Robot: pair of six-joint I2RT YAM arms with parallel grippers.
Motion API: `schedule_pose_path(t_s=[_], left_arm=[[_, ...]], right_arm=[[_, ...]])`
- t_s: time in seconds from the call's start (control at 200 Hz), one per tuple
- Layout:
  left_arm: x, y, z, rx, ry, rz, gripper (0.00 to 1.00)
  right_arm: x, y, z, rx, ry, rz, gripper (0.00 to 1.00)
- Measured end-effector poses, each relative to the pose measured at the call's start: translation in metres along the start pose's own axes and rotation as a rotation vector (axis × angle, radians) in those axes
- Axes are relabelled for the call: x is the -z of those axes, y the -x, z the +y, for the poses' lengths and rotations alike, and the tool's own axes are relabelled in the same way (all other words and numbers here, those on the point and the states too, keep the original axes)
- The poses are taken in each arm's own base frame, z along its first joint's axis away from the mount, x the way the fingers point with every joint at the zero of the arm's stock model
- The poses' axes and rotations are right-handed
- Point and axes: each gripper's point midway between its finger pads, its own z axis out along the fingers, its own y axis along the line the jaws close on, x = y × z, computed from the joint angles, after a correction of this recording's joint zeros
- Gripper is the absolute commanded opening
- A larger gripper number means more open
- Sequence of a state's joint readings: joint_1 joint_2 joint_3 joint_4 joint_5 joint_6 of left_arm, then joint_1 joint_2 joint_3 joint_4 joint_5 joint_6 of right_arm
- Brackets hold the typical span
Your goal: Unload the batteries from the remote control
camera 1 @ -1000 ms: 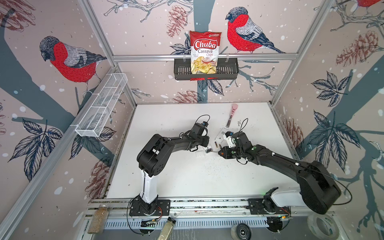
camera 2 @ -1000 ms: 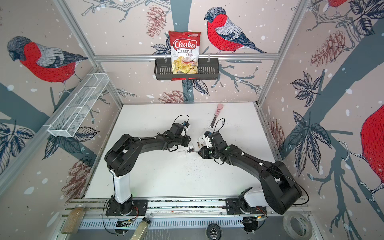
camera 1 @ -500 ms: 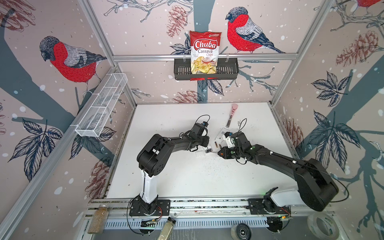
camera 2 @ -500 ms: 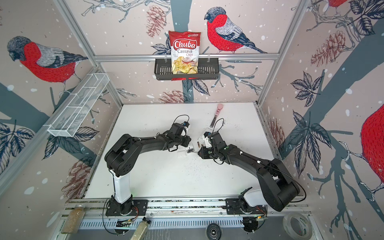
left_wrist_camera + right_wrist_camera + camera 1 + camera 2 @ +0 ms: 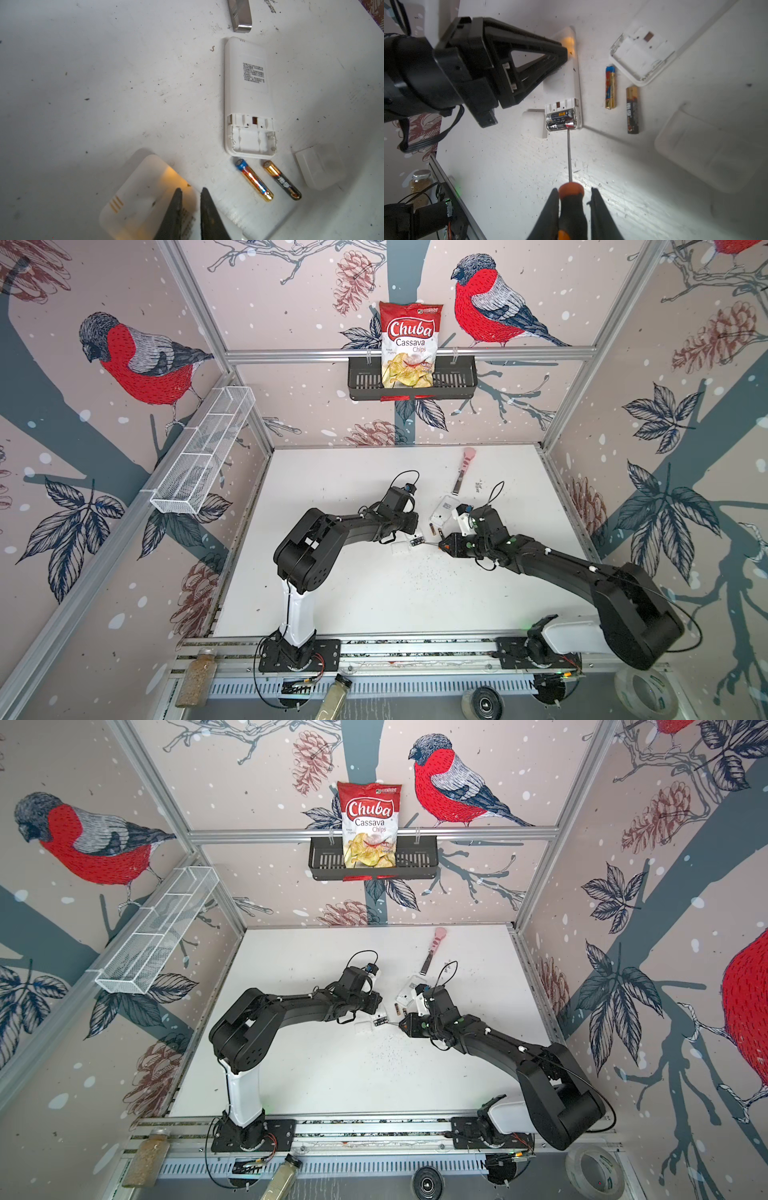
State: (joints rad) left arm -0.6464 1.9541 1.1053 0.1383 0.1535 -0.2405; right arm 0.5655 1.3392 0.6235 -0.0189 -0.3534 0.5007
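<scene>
Batteries [image 5: 560, 120] of one white remote [image 5: 143, 187] are being pried at. Two of them sit side by side in its open compartment near the middle of the desk [image 5: 374, 605], and what seems to be its lid [image 5: 532, 122] is laid just beside it. This remote appears to be pinned down by the left tool [image 5: 191, 190]: its fingers are drawn almost together on nothing, with only a slit between them, and its tips are set on the remote's back. A screwdriver [image 5: 571, 199] is clenched by its handle in the right tool [image 5: 574, 190]. Its thin shaft is run up to the end of the battery on its side of the compartment, where the tip is touching or all but touching. Just to the far right another remote [image 5: 247, 99] lies face down with its compartment emptied, and two loose batteries [image 5: 254, 180] are laid on the desk between the two remotes. The task is judged about half done. Next, the tip would need to be worked under the battery's end and levered up gently while the remote is pressed flat. A slipped tip or a battery flicked away is to be guarded against.
</scene>
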Motion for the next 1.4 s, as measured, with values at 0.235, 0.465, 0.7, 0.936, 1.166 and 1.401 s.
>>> schedule_pose_path(t_s=[0.235,0.465,0.7,0.936,1.166,1.401], left_arm=[[0.029,0.002,0.012,0.078,0.025,0.001,0.69],[0.088,0.026,0.021,0.170,-0.026,-0.187,0.90],[0.116,0.014,0.030,0.240,-0.101,-0.298,0.93],[0.138,0.023,0.021,0.265,-0.231,-0.409,0.92],[0.151,0.035,0.009,0.240,-0.317,-0.470,0.88],[0.149,0.038,0.010,0.238,-0.313,-0.478,0.87]], right_arm=[[0.030,0.035,0.005,0.002,0.050,-0.087,0.00],[0.049,0.044,0.012,-0.004,0.143,-0.089,0.00],[0.055,0.044,0.036,0.024,0.270,-0.064,0.00],[0.066,0.045,0.061,0.066,0.404,-0.057,0.00],[0.071,0.045,0.072,0.075,0.468,-0.052,0.00],[0.065,0.041,0.060,-0.025,0.465,-0.034,0.00]])
